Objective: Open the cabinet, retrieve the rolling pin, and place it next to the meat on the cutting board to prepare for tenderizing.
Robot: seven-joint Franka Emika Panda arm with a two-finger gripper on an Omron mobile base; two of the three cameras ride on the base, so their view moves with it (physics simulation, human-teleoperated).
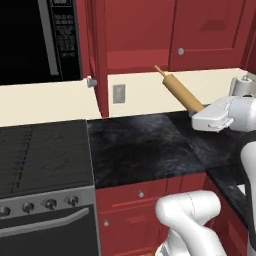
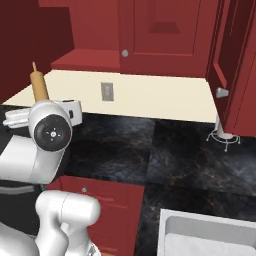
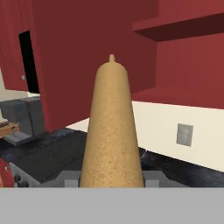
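My gripper (image 1: pixel 198 110) is shut on the lower end of the rolling pin (image 1: pixel 178 91), a light tan wooden cylinder that slants up and left above the black counter (image 1: pixel 140 145). In the hand view the rolling pin (image 3: pixel 111 131) rises straight up from between my fingertips (image 3: pixel 70 177). From the right, the rolling pin (image 2: pixel 38 86) stands above my white hand. The cabinet (image 1: pixel 135 30) is open, its dark-red door (image 2: pixel 235 60) swung out with the grey knob (image 2: pixel 221 92) facing me. A brown sliver (image 3: pixel 6 128) at the far left may be the cutting board. The meat is out of view.
A stove (image 1: pixel 45 150) sits left of the counter, with a black microwave (image 1: pixel 35 40) above it. A closed cabinet door (image 1: pixel 210 30) is to the right. A paper-towel stand (image 2: pixel 223 135) is on the counter's right side, and a sink (image 2: pixel 210 235) lies in front of it.
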